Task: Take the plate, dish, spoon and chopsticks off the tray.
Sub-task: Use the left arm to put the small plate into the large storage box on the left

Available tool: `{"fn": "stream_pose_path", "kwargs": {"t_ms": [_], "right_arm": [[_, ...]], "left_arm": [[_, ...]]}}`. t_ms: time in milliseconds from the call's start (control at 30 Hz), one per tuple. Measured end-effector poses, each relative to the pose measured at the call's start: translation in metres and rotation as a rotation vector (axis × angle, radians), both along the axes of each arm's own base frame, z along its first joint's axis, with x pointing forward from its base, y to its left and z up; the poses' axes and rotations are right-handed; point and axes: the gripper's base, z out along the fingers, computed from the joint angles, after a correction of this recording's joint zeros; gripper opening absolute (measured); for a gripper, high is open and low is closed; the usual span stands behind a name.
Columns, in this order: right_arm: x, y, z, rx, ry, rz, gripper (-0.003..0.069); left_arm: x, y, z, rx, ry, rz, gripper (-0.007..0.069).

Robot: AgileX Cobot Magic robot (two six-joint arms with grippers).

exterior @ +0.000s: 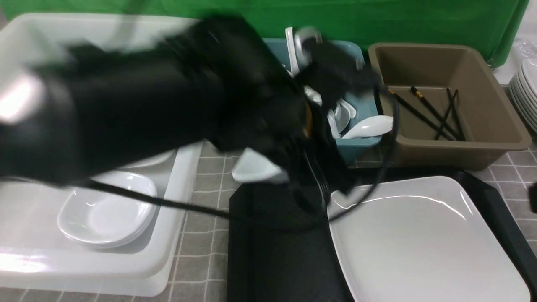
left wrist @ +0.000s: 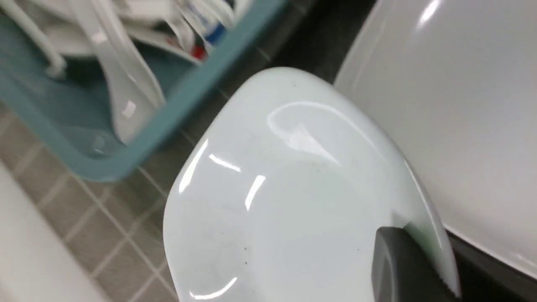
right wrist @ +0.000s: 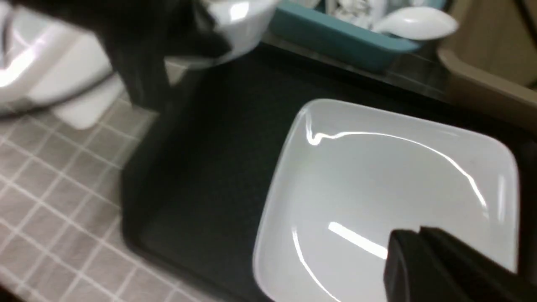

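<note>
Front view shows the left claw clamped on a small glossy white squarish dish. It seems to hold the dish clear of the desk, above the far left corner of the big black textured plastic tray. Left wrist view backs up the grip: one dark finger pad sits over the dish's rim, and the other finger is hidden beneath.

The coming move, as I judge it, turns on one relation. The wide white plastic tub, where matching small white dishes nest, lies towards the desk's left edge from the claw. The dish must therefore travel leftward, and the left arm is the nearer one.

The large glossy white rectangular plate lies flat on the tray towards the desk's near right corner, beneath the right claw, so the right arm is nearer to it. Only a dark stub of that claw shows, but it is closed.

No spoon or chopsticks lie on the visible tray. Along the far edge, white soup spoons rest in a teal plastic tub and black chopsticks in a brown plastic tub.

Motion blur smears the left arm, which hides much of the desk's far left. The plate's near side is cut off, so its long axis cannot be judged.
</note>
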Motion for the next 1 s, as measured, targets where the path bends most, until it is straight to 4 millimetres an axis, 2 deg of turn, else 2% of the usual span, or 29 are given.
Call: {"fn": "stream_pose_path", "kwargs": {"t_ms": [67,133,167,200,300,333,367,433,567,700,733,833,1000], "right_arm": [[0.011,0.015,0.007,0.02,0.029,0.067,0.005],[0.019,0.027,0.015,0.037,0.038,0.115,0.005],[0.027,0.035,0.019,0.046,0.047,0.15,0.005],[0.041,0.052,0.022,0.054,0.079,0.208,0.005],[0.063,0.076,0.025,0.047,0.134,0.275,0.0039],[0.072,0.09,0.025,0.038,0.155,0.306,0.0032],[0.074,0.092,0.025,0.035,0.157,0.311,0.0032],[0.082,0.117,0.026,0.02,0.163,0.375,0.0028],[0.09,0.158,0.029,-0.006,0.143,0.465,0.0027],[0.099,0.185,0.031,-0.007,0.138,0.501,0.0027],[0.1,0.186,0.031,-0.007,0.139,0.5,0.0027],[0.109,0.197,0.03,-0.011,0.156,0.499,0.0027],[0.112,0.2,0.028,-0.015,0.161,0.496,0.0027]], "left_arm": [[0.002,0.026,0.035,-0.033,-0.067,0.059,0.003],[0.006,0.047,0.051,-0.044,-0.096,0.118,0.003],[0.009,0.063,0.059,-0.047,-0.106,0.17,0.003],[0.016,0.093,0.067,-0.04,-0.105,0.271,0.003],[0.025,0.134,0.065,-0.024,-0.059,0.415,0.003],[0.03,0.151,0.059,-0.021,-0.02,0.469,0.003],[0.03,0.153,0.057,-0.018,-0.012,0.475,0.003],[0.035,0.171,0.037,-0.022,0.069,0.517,0.003],[0.038,0.183,-0.011,-0.016,0.145,0.523,0.003],[0.037,0.185,-0.051,-0.008,0.115,0.488,0.003],[0.037,0.185,-0.051,-0.006,0.114,0.488,0.003],[0.035,0.184,-0.074,-0.019,0.078,0.453,0.003],[0.029,0.187,-0.094,0.021,0.091,0.431,0.0052]]}}
